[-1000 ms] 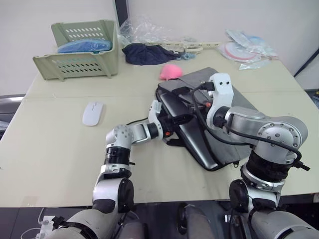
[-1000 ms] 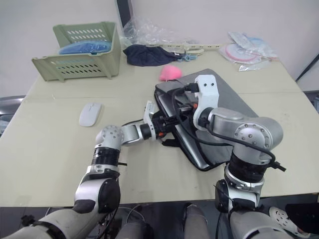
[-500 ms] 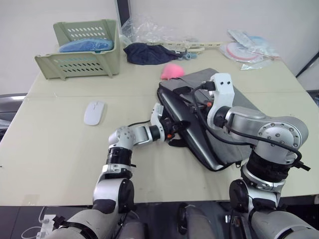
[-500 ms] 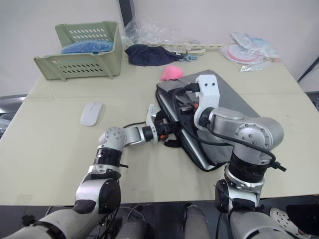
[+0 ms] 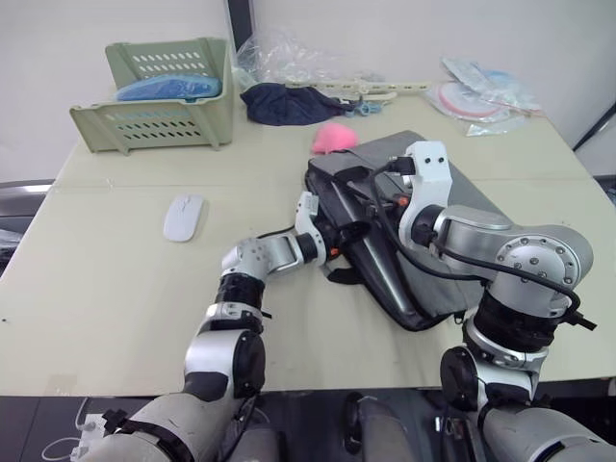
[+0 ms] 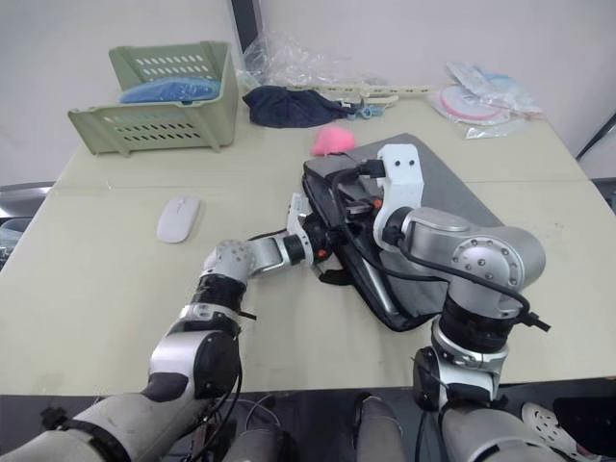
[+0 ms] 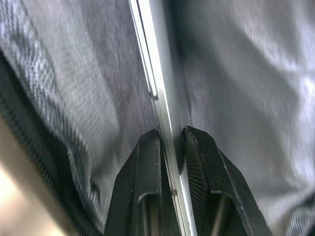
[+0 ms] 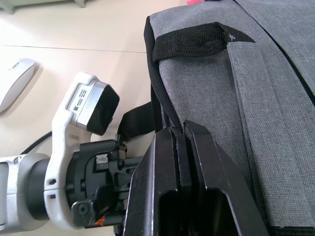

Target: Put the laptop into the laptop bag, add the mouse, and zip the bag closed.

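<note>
The grey laptop bag [image 6: 448, 183] lies right of the table's middle, its mouth facing left. My right gripper [image 8: 178, 129] is shut on the black rim of the bag's upper flap and holds it raised. My left gripper [image 5: 339, 239] reaches into the mouth. Seen from the left wrist, its fingers [image 7: 202, 162] are shut on the thin silver edge of the laptop [image 7: 160, 98], which sits between the bag's grey walls. Most of the laptop is hidden inside. The white mouse [image 5: 183, 217] lies on the table to the left, apart from both grippers.
A green basket [image 5: 164, 91] with a blue item stands at the back left. A dark cloth [image 5: 284, 101], a pink plush toy [image 5: 332, 137] and clear plastic bags [image 5: 289, 58] lie behind the bag. Packets [image 5: 472, 96] sit at the back right.
My left gripper was open at the bag's mouth; it has pushed a little further in and shut on the laptop's edge. The right gripper has kept its hold.
</note>
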`<action>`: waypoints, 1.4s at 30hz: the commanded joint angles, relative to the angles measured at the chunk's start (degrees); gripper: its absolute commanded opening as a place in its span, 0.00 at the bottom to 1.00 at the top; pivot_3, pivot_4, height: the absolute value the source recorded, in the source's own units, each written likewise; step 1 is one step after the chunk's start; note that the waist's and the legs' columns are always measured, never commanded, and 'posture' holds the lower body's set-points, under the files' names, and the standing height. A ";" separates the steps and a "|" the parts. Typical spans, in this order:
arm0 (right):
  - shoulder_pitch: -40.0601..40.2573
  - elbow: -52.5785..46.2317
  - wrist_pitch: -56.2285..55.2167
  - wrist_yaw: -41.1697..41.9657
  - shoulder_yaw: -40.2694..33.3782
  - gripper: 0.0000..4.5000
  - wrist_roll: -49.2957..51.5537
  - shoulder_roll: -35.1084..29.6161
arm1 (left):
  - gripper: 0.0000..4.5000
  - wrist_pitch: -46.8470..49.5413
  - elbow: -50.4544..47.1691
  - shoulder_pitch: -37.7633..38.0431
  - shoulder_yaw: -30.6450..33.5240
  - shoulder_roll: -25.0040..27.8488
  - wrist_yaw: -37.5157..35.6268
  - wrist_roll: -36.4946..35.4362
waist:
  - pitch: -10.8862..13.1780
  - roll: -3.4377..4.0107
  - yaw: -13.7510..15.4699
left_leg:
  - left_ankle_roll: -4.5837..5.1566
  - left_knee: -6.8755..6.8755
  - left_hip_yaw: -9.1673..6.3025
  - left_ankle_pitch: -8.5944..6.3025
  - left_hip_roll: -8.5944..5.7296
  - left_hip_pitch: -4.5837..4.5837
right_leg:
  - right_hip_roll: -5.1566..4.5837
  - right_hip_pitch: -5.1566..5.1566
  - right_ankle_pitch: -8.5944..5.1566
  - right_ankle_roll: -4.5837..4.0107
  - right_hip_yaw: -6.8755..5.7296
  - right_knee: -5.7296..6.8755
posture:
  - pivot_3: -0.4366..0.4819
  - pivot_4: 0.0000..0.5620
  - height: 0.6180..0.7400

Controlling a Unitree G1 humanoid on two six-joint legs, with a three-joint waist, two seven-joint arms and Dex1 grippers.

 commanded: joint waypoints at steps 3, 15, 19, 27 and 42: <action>-2.10 -2.32 0.32 0.11 0.07 0.00 1.42 1.08 | 0.05 -3.07 4.50 -3.44 -0.50 -2.99 -1.81 0.51 | 0.00 0.00 0.13 | 0.00 0.00 -0.01 0.00 0.00 0.00 | 0.00 0.01 0.00 0.00 0.00 0.00 | 0.48 0.27 1.00; -2.32 -2.36 0.32 -0.24 -0.01 0.00 1.16 1.55 | 0.51 -1.47 4.67 -3.31 -0.27 -3.58 -3.48 0.34 | 0.00 0.00 -0.02 | 0.01 -0.04 -0.05 0.00 -0.03 -0.04 | -0.03 -0.01 0.00 0.00 -0.02 -0.02 | 0.48 0.27 1.00; -2.17 -2.17 0.32 -0.01 0.01 0.00 0.94 1.45 | 0.90 -0.75 3.07 -2.91 -2.50 -2.17 -3.06 2.66 | 0.00 0.00 -0.13 | 0.01 -0.05 -0.04 0.00 -0.02 -0.01 | -0.02 0.00 0.00 0.00 -0.02 -0.01 | 0.48 0.27 1.00; -1.76 -1.38 0.32 0.86 -0.01 0.00 0.11 0.69 | 0.97 9.47 -14.10 3.16 -4.03 3.52 -0.22 0.93 | 0.00 0.00 -0.80 | 0.00 -0.04 0.00 0.00 0.04 0.04 | 0.03 -0.06 0.00 0.00 0.06 0.09 | 0.48 0.27 1.00; -1.36 -0.12 0.32 4.21 0.64 0.00 -2.45 -0.51 | 0.97 24.41 -44.03 13.24 -0.78 14.07 2.37 -6.11 | 0.00 0.00 -1.76 | -0.01 -0.03 -0.06 0.00 0.03 0.03 | 0.06 -0.10 0.00 0.00 0.08 0.08 | 0.48 0.27 1.00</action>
